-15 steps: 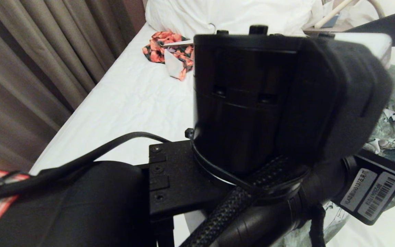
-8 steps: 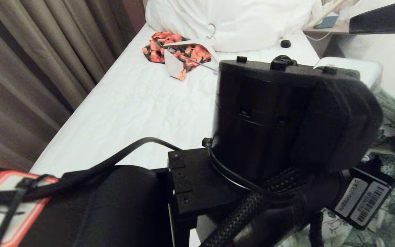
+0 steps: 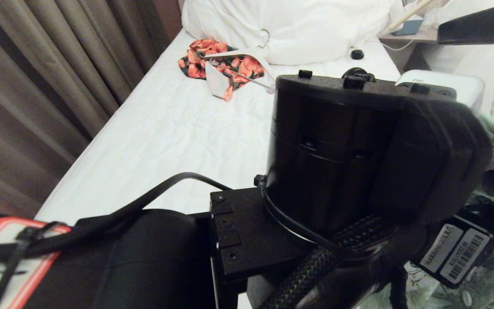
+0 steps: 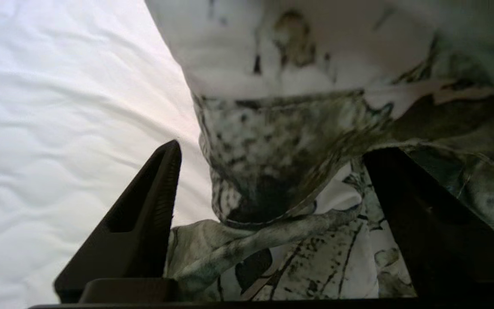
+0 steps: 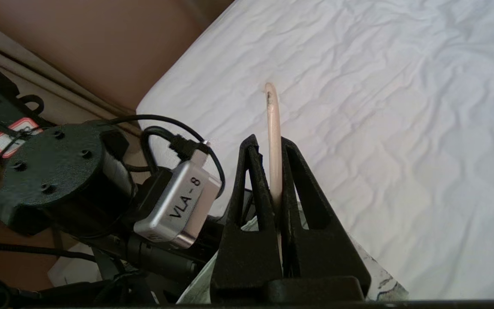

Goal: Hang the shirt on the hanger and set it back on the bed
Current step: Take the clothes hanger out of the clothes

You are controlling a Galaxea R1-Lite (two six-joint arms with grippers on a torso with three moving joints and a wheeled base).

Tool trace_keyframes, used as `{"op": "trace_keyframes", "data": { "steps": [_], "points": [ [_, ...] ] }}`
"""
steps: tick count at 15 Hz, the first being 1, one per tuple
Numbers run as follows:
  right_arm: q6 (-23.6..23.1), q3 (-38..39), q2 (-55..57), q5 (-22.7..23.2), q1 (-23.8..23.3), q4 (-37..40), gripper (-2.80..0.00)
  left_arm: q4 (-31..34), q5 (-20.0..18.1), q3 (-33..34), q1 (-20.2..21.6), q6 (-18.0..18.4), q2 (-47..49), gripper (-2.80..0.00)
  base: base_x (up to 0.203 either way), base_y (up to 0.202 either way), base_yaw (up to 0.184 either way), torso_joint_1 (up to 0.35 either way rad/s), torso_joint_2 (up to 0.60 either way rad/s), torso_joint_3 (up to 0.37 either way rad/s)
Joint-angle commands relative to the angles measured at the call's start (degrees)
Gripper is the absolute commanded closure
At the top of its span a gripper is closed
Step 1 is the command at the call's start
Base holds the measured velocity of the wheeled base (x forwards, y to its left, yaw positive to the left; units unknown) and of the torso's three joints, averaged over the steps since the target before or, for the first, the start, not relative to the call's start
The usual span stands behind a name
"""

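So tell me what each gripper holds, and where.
Right gripper: thin cream wire hanger, by its hook. Left gripper: open, nothing held.

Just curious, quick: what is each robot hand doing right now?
Left gripper: fingers open, shirt between them.
Right gripper: shut on the hanger.

head: left arm [image 3: 358, 171] blocked the 3-to-6 o'clock area, hiding most of shirt [image 3: 487, 266] and the left gripper | left wrist: shirt [image 4: 315, 171] blurred toward 12, cut at the edges | right wrist: hanger [image 5: 274, 141] shown only as one rod, the rest hidden behind the fingers [image 5: 247, 231]
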Motion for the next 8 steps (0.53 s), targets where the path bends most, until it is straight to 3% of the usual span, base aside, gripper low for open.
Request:
{"op": "trace_keyframes", "data": {
  "steps": [1, 8],
  "points": [
    [-0.2, 0.3, 0.1, 0.2, -0.1, 0.0, 0.0, -0.2, 1.3, -0.7, 0.4, 0.1, 0.1, -2.8, 0.0, 0.0, 0.0, 0.0, 0.0, 0.0],
    [-3.9, 2.6, 0.2, 0.2, -0.6, -4.7, 0.0, -0.1, 6.2, -2.1, 4.2, 2.9, -1.1, -2.8, 0.0, 0.0, 0.0, 0.0, 0.0, 0.0]
  ]
}}
